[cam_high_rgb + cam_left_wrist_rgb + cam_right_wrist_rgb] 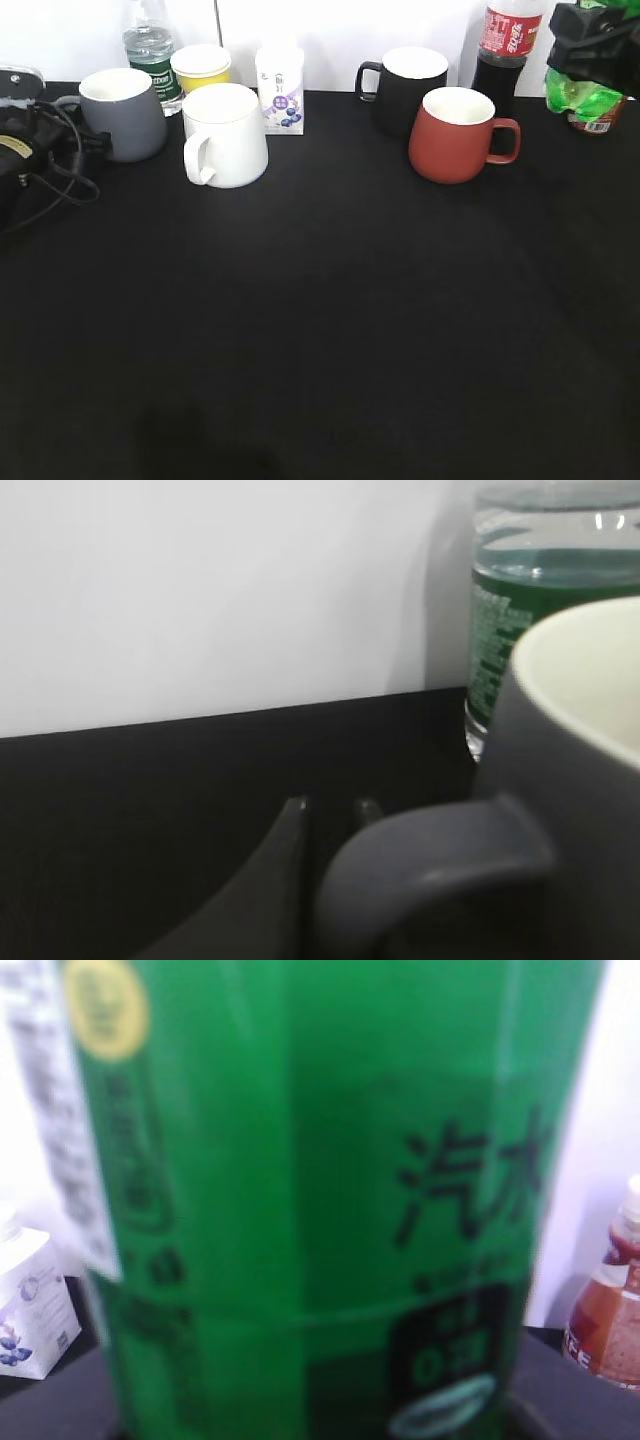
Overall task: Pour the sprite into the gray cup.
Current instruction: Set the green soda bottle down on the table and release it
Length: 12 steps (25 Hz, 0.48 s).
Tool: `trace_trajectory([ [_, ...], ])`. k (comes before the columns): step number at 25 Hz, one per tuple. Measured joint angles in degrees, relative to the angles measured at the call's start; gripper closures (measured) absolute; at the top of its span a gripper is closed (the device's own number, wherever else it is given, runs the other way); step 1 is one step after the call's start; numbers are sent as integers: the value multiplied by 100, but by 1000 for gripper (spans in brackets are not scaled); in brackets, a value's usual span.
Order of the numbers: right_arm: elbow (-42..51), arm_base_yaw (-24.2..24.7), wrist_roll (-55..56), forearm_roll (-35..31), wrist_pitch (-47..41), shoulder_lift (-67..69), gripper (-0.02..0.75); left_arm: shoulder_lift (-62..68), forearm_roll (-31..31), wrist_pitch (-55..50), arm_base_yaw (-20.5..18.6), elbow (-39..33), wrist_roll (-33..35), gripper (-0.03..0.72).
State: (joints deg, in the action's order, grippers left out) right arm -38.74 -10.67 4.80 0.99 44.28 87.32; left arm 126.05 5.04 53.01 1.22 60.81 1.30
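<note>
The gray cup [122, 112] stands at the back left of the black table. It fills the right of the left wrist view [580, 780], with its loop handle in front. My left gripper [80, 140] is at that handle; its two fingertips [334, 806] lie close together around it and look shut on it. The sprite [583, 95] is at the far right back, a green bottle partly hidden by my right gripper [590, 45]. My right gripper is closed round the bottle. The bottle's green label [320, 1210] fills the right wrist view, and the fingers are hidden there.
A white mug [225, 135], a yellow cup [200, 68], a water bottle [150, 45] and a small carton [280, 90] stand near the gray cup. A black mug [410, 88], a red mug [455, 135], a cola bottle [505, 50] and a brown drink bottle [610, 1310] stand at the right back.
</note>
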Motion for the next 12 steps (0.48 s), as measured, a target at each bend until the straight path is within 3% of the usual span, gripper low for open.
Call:
trace_trajectory([
  [5,0,0,-32,0,11,0,335,-370,14,260,0,-804,-17,450],
  [10,-461,264,-524,-524,30,428,335,-1927,-22,-76,0,-2421,-30,427],
  [12,-764,515,-531,-530,47,977,336,-2891,-31,-1063,24,-2697,-31,427],
])
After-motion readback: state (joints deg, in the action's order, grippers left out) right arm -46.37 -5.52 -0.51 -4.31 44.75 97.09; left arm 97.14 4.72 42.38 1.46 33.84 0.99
